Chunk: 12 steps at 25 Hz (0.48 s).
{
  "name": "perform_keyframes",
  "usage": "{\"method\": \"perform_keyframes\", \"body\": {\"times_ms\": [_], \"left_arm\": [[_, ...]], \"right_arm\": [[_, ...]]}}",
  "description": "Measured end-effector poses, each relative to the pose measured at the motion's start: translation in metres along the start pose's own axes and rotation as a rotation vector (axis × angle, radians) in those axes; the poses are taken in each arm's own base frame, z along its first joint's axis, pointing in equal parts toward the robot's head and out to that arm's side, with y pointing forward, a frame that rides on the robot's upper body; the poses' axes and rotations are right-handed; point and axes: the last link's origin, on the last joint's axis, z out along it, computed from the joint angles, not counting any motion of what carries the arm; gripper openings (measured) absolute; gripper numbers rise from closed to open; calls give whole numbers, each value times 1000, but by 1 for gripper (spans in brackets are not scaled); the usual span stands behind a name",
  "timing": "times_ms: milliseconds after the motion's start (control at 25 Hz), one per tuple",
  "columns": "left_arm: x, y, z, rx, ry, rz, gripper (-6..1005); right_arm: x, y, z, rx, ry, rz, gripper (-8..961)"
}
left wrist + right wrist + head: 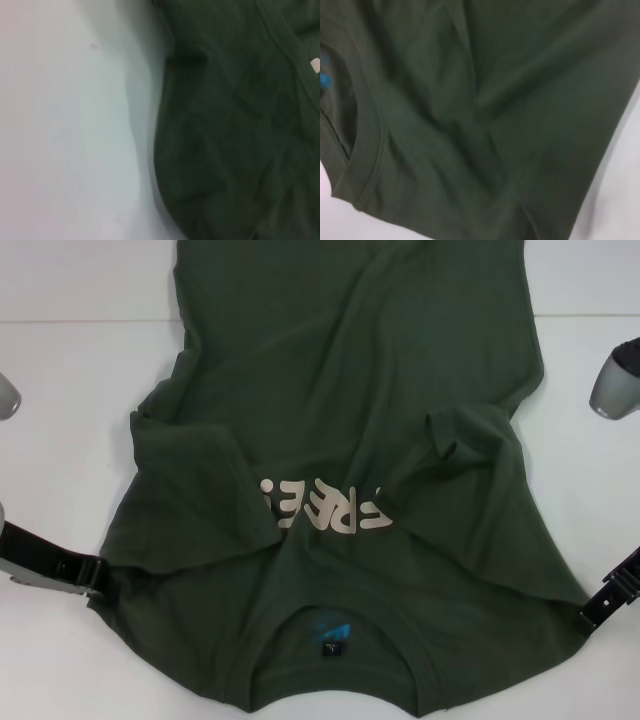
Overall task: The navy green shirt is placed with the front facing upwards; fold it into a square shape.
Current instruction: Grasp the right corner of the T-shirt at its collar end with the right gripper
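I see the shirt spread collar-nearest on the table, long axis running away from me, left gripper and right gripper at its shoulder edges, though whether either is pinching cloth I cannot tell

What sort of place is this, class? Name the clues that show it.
Probably a robot lab or test bench: a plain white table, a single navy green shirt spread on it with the collar nearest the robot, and the left gripper and right gripper at its shoulder edges.
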Motion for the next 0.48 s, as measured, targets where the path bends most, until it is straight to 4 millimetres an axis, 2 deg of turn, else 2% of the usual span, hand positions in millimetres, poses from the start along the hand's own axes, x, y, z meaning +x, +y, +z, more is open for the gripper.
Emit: {"method": "perform_keyframes", "body": {"times_ms": [480], "left_arm": [[0, -1, 0, 6, 1, -1, 42]], "right_arm": [[-3, 0, 10, -10, 6, -2, 876]]}}
